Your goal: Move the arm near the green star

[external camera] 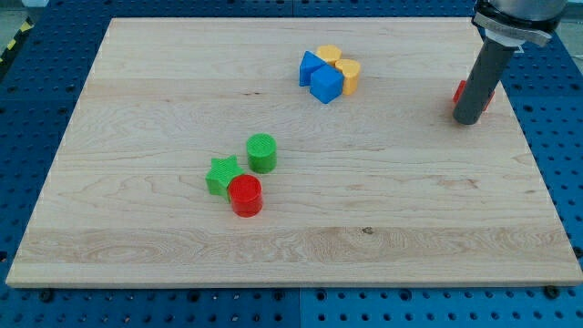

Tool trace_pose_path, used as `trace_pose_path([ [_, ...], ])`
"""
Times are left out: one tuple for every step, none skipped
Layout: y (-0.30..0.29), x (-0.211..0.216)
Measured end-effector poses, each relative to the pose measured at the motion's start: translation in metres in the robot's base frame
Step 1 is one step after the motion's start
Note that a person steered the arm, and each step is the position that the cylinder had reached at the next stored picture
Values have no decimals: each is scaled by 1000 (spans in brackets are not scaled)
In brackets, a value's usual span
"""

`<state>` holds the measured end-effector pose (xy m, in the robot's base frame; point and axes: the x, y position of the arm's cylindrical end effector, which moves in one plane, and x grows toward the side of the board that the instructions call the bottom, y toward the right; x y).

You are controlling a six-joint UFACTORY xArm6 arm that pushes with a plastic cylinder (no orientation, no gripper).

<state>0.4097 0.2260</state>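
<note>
The green star (pixel 221 175) lies on the wooden board left of centre, touching a red cylinder (pixel 245 196) at its lower right. A green cylinder (pixel 261 152) stands just to its upper right. My tip (pixel 466 120) is far to the view's right, near the board's right edge, resting against a red block (pixel 462 93) that is mostly hidden behind the rod. The tip is a long way from the green star.
A cluster of blocks sits at the top centre: a blue cube (pixel 326 84), a blue block (pixel 310 66), a yellow block (pixel 329 56) and a yellow heart-like block (pixel 349 75). The wooden board (pixel 137 109) lies on a blue perforated table.
</note>
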Motion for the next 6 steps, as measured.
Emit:
trace_pose_path([
  [0,1],
  [-14,24],
  [-45,98],
  [-119,127],
  [-209,133],
  [-268,153],
])
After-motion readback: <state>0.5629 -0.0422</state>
